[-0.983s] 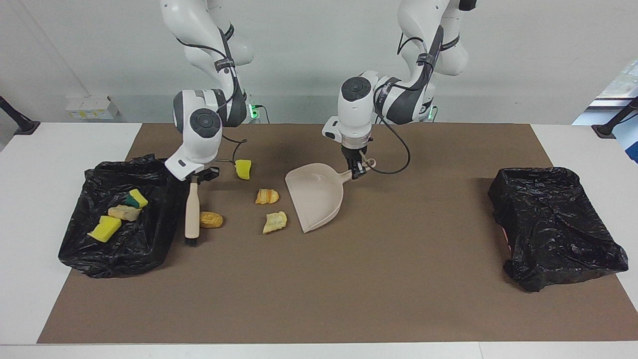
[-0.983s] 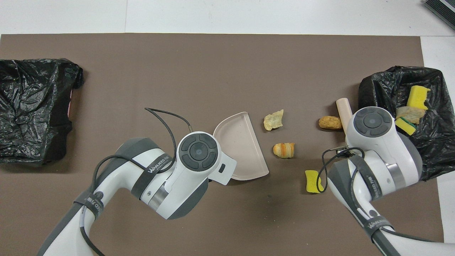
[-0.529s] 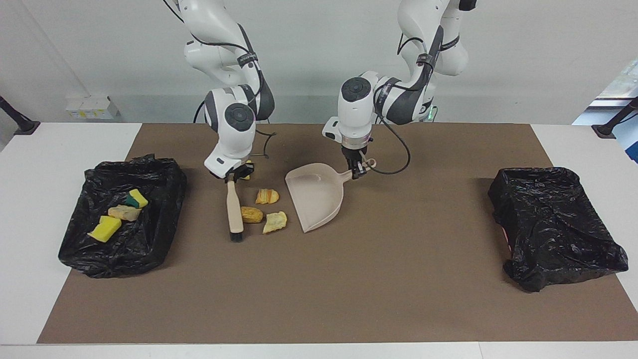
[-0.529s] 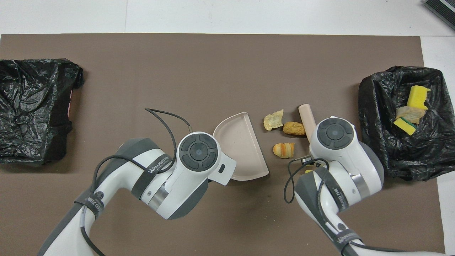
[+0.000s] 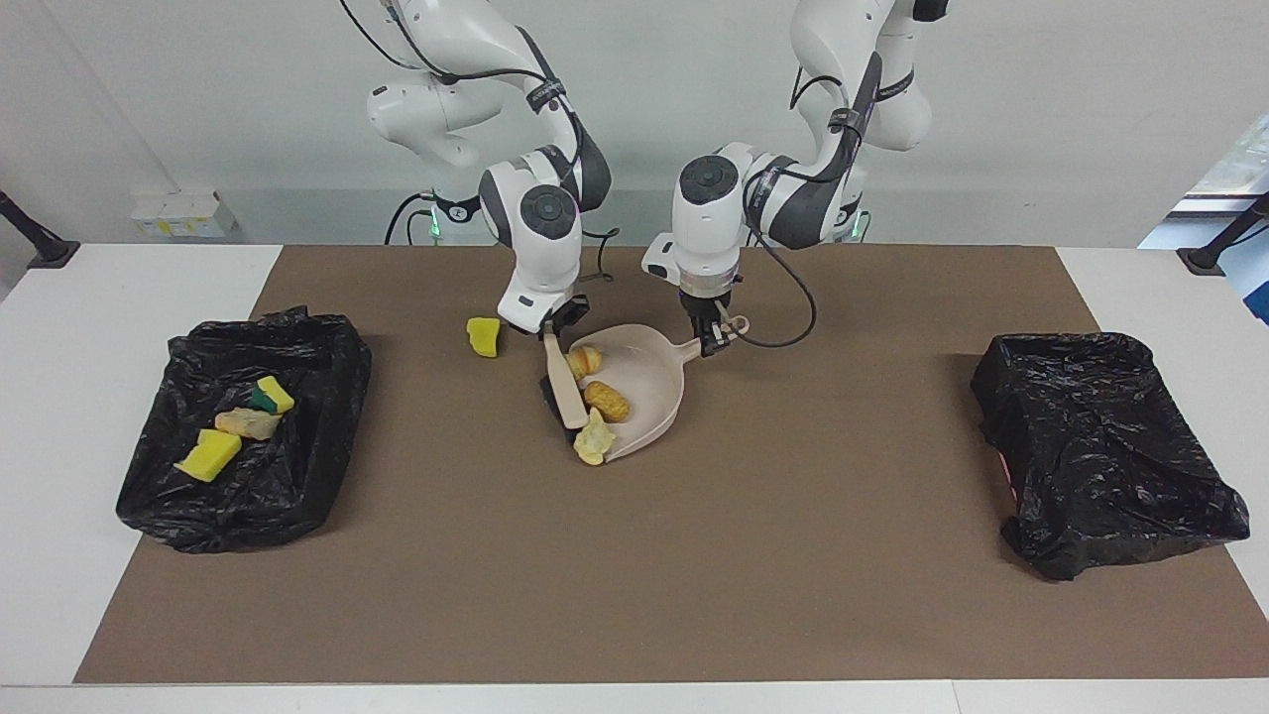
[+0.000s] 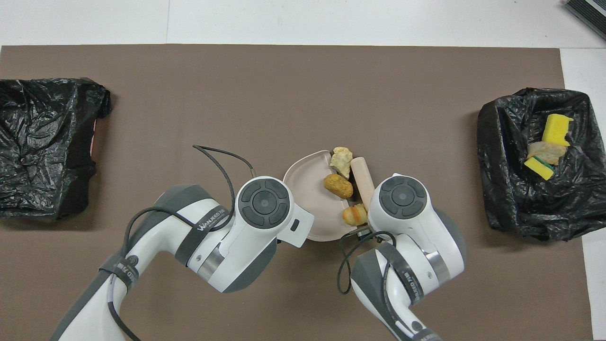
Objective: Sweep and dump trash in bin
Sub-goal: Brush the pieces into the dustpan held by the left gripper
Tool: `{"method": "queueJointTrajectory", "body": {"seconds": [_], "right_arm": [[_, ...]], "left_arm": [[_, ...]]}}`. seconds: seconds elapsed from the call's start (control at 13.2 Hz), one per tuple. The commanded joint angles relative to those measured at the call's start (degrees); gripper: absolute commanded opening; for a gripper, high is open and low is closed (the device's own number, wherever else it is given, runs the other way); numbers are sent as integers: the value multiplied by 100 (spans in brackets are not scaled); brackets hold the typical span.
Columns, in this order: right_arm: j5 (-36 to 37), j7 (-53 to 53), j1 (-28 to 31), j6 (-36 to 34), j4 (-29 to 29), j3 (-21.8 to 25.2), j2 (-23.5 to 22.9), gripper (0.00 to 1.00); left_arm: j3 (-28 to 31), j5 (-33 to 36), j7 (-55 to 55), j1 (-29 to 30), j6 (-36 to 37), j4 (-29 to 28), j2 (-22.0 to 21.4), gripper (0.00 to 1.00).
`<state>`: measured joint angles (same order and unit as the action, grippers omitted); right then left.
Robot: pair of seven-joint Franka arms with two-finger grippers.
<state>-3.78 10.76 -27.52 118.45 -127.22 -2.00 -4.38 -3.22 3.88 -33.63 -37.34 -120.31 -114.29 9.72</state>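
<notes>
Trash is split three ways. A croissant piece (image 5: 584, 360), a golden-brown bun piece (image 5: 607, 401) and a pale bread piece (image 5: 594, 439) lie at the mouth of the beige plastic dustpan (image 5: 649, 382) near the middle of the brown mat (image 5: 694, 555), the pale piece right on the pan's lip. The right gripper (image 5: 555, 327) is clamped on the handle of the beige brush (image 5: 562, 387), whose length lies against those pieces. The left gripper (image 5: 712, 338) is closed on the dustpan's handle. One yellow sponge chunk (image 5: 483, 336) sits on the mat beside the brush, toward the right arm's end. Two yellow sponges and a bread piece rest in the black-lined bin (image 5: 248, 486) at that end of the mat; another black-lined bin (image 5: 1100, 446) stands at the left arm's end.
</notes>
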Motion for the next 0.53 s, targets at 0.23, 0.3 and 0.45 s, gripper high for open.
{"method": "queueJointTrajectory", "body": {"seconds": [0.23, 0.3, 0.45], "right_arm": [[-1450, -601, -166, -189, 205, -2, -10, 0], [-1441, -636, -96, -417, 285, 15, 34, 0], [-1336, -619, 79, -962, 487, 86, 165, 0]], "left_arm": [[67, 104, -64, -54, -125, -252, -172, 0], [67, 104, -73, -45, -142, -252, -172, 0], [67, 104, -160, -37, -160, -252, -163, 0]]}}
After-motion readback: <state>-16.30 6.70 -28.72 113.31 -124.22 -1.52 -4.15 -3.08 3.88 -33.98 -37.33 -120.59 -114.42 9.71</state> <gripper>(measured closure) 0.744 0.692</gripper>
